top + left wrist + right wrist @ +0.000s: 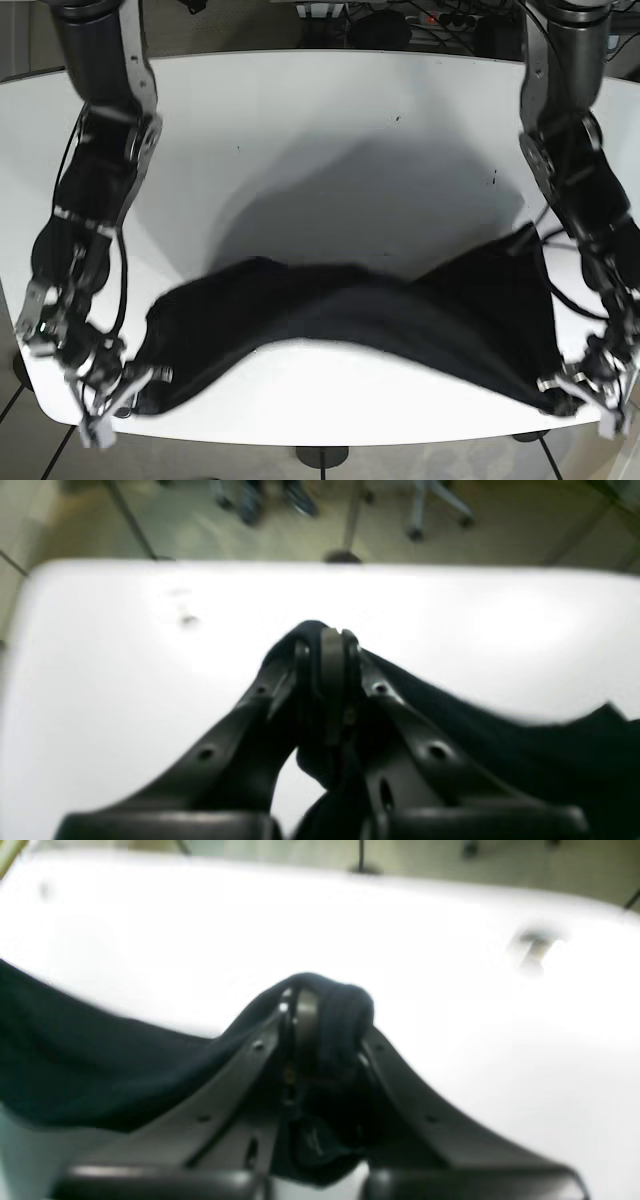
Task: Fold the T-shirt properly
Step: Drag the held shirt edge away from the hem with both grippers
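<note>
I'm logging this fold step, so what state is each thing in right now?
T-shirt: dark, stretched between both grippers, middle sagging, not folded flat.
Left gripper: shut on a bunch of the T-shirt.
Right gripper: shut on the T-shirt, cloth wrapped over the fingers.
Table: white, its far part bare.

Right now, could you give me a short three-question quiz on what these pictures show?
1. True or false: both end effectors are shut on the T-shirt.
2. Which colour is the table? A) white B) black C) green
3. Fill in: the cloth hangs stretched between the left end effector and the ____ end effector.

Key: 1 true; 2 A; 3 right.
</note>
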